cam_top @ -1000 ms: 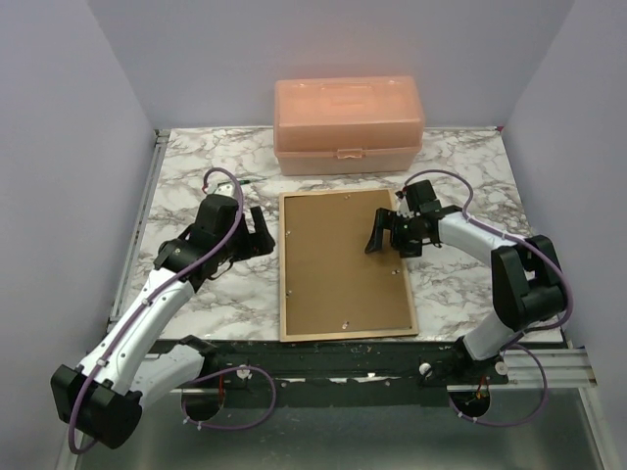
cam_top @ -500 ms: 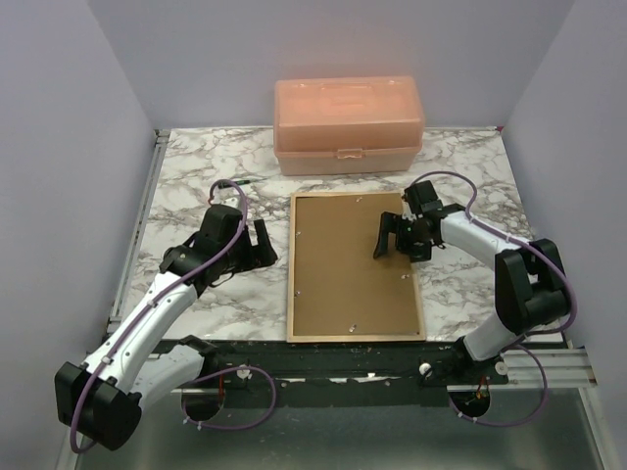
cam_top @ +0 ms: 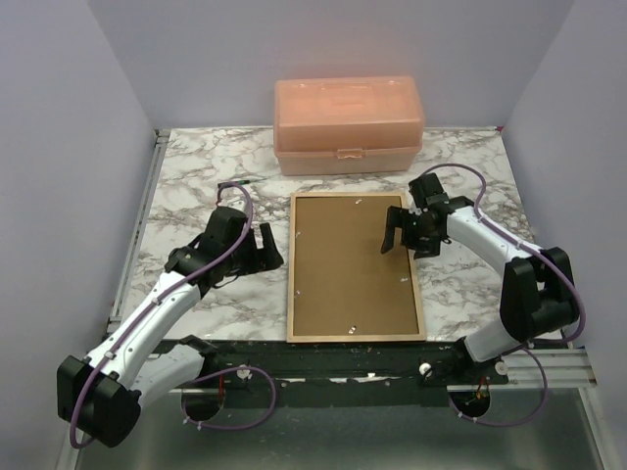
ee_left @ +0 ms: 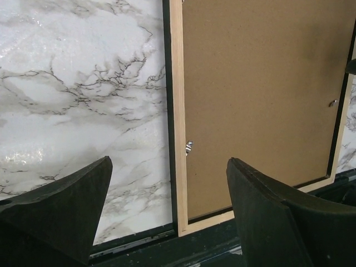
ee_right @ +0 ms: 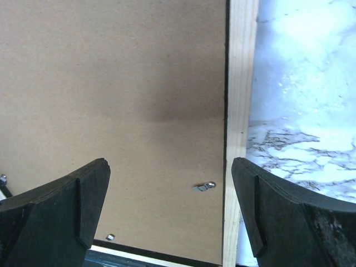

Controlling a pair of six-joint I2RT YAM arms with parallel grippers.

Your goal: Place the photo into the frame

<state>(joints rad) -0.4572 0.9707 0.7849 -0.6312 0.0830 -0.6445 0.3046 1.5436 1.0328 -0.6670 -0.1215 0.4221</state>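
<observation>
The frame (cam_top: 292,274) lies face down in the middle of the marble table, its light wood rim up (ee_left: 177,111) (ee_right: 239,83). A brown backing panel (cam_top: 353,264) fills it, held by small metal clips (ee_right: 203,187). The photo is out of view. My left gripper (cam_top: 266,245) hovers open just left of the frame's left rail, which runs between its jaws in the left wrist view (ee_left: 168,161). Over the frame's right side hangs my right gripper (cam_top: 397,233), open, with the right rail and a clip between its jaws (ee_right: 169,162). Neither holds anything.
A peach plastic box (cam_top: 348,125) with a latch stands shut at the back of the table, just beyond the frame's far end. The table's black near edge (cam_top: 343,357) runs along the frame's near end. Grey walls close in on three sides.
The frame has slid a little to the right and straightened. My right gripper has moved right and back with its jaws a touch wider. My left gripper has edged rightward toward the frame.
</observation>
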